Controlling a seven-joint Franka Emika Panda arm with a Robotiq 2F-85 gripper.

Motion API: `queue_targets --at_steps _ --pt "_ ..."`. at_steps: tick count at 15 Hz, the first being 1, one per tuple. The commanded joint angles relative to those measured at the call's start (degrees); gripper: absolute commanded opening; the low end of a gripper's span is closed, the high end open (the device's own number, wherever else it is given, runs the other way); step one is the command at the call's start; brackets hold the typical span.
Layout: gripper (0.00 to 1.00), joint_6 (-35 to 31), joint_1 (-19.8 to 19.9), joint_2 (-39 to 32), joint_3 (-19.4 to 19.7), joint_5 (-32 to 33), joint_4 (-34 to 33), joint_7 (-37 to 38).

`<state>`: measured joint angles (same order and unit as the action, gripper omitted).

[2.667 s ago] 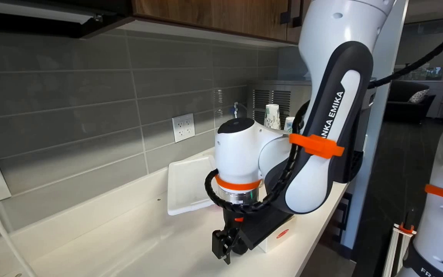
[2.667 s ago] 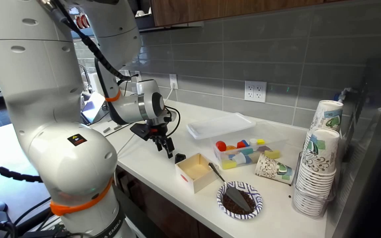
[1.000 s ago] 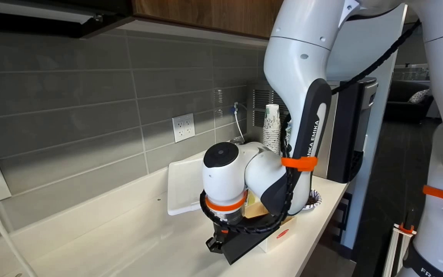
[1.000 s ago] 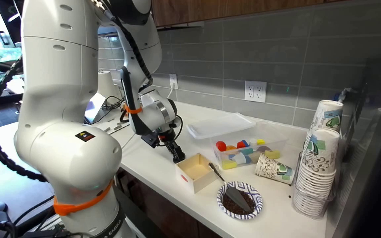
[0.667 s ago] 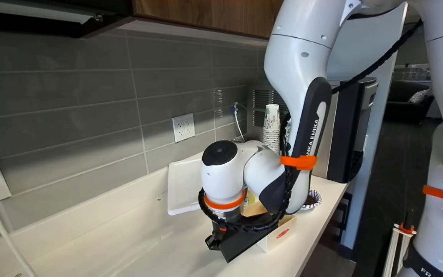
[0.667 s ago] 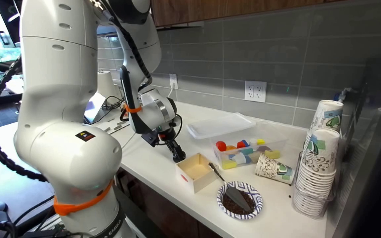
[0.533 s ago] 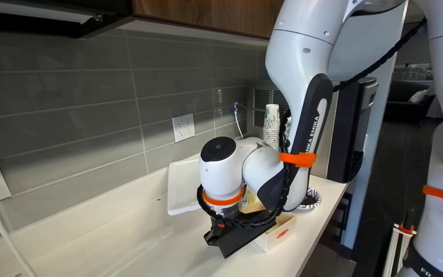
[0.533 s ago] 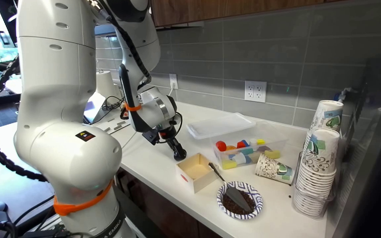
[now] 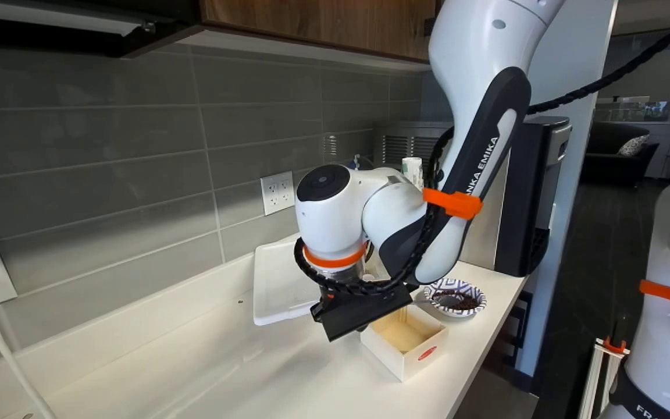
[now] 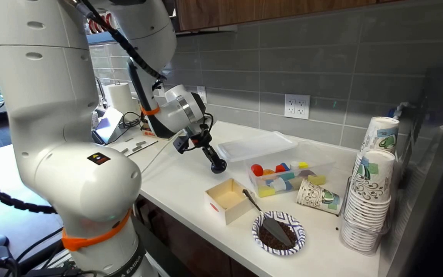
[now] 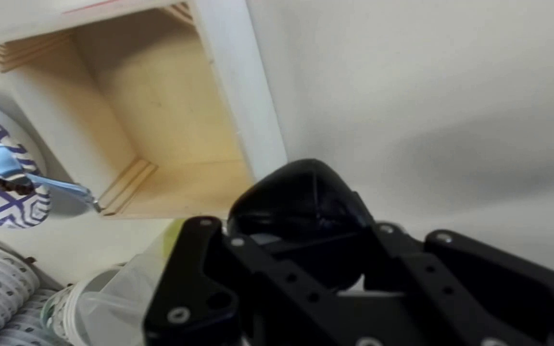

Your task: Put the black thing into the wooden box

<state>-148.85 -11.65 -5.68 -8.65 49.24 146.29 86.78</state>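
The black thing (image 11: 301, 197), smooth and roundish, is clamped between the fingers of my gripper (image 11: 306, 235) in the wrist view. An exterior view shows the black thing (image 10: 219, 167) at the tip of the gripper, held above the counter and clear of it. The wooden box (image 10: 225, 209) stands on the counter with its top open, pale outside and light tan inside. My gripper is above and beside the box, off its wall, not over its opening. The wooden box (image 11: 258, 105) lies up and left of the held thing in the wrist view.
A patterned plate (image 10: 258, 236) with dark grains and a trowel (image 10: 275, 229) sits beside the box, the handle reaching its edge. Behind are a clear bin (image 10: 254, 182) of coloured pieces, a white lid (image 10: 258, 146), a fallen cup (image 10: 317, 197) and stacked cups (image 10: 369, 196).
The gripper came down from above the counter, shut around the black thing beside the box, and has since risen with it, shifting toward the back wall.
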Motion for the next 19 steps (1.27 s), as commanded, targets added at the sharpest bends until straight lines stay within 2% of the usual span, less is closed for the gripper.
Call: queue_targets --at_steps 1,5,6,7,8,17,19 --pt "0.00 2.9 1.4 6.3 1.2 -3.0 4.6 -0.3" --pt "0.00 3.2 3.8 8.7 2.5 -4.1 8.5 -0.9" --pt "0.25 2.9 4.3 8.9 2.8 -4.6 9.2 -1.1" --pt "0.26 3.0 4.6 9.2 2.9 -4.9 9.8 -1.2" --pt "0.31 2.9 4.9 9.3 2.9 -5.3 10.2 -1.2" --pt "0.99 3.8 4.7 9.4 1.8 -6.2 10.0 -1.2" --pt "1.00 3.6 4.7 9.9 1.7 -6.7 10.1 -1.3"
